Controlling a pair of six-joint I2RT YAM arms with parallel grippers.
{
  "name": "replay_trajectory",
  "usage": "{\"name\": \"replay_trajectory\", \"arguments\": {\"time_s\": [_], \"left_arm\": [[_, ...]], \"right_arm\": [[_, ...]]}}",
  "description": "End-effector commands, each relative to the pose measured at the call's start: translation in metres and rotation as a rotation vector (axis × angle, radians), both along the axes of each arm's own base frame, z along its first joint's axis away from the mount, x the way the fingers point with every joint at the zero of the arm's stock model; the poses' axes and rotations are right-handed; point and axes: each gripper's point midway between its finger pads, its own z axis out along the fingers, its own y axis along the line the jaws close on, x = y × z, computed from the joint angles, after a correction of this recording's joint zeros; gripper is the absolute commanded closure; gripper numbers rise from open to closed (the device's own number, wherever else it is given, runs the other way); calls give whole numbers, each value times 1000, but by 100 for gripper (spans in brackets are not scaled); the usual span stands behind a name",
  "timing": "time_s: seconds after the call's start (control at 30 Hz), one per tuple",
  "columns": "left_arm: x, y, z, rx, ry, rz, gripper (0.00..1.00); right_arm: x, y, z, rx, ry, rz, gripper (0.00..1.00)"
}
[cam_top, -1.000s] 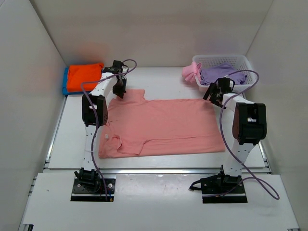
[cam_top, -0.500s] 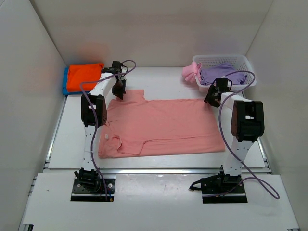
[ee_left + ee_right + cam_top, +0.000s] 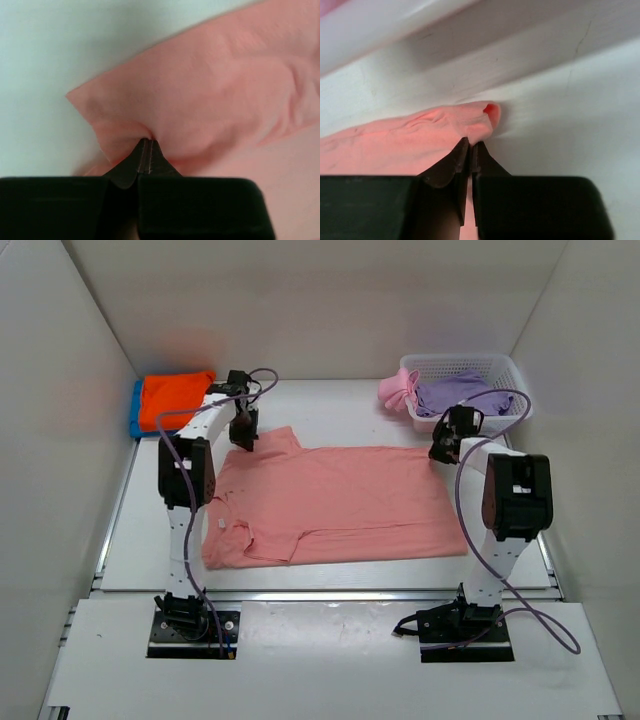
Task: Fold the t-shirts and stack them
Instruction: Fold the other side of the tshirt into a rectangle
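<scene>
Salmon-pink t-shirt, flat, lightly creased

2 white-and-black arms, purple cables

White table, matte surface. Plain white panel walls on three sides. Soft, even light with faint shadows.

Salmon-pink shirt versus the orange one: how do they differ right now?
The salmon-pink t-shirt lies spread out flat; the orange t-shirt is folded small, atop a blue t-shirt. The left gripper and right gripper each pinch a far corner of the salmon-pink one; the orange one is untouched. Both are plain cloth.
</scene>
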Motion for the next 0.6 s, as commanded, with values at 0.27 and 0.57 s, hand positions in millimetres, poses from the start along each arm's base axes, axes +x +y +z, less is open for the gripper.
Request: {"name": "replay_trajectory", "arguments": {"time_s": [0.27,0.57], "left_arm": [[-66,0,132,-135,-289,40,100],[-164,4,99,-136,-186,37,100]], "right_arm": [[-16,7,88,-56,-261,127,100],[-64,5,78,-41,-174,139,100]]}}
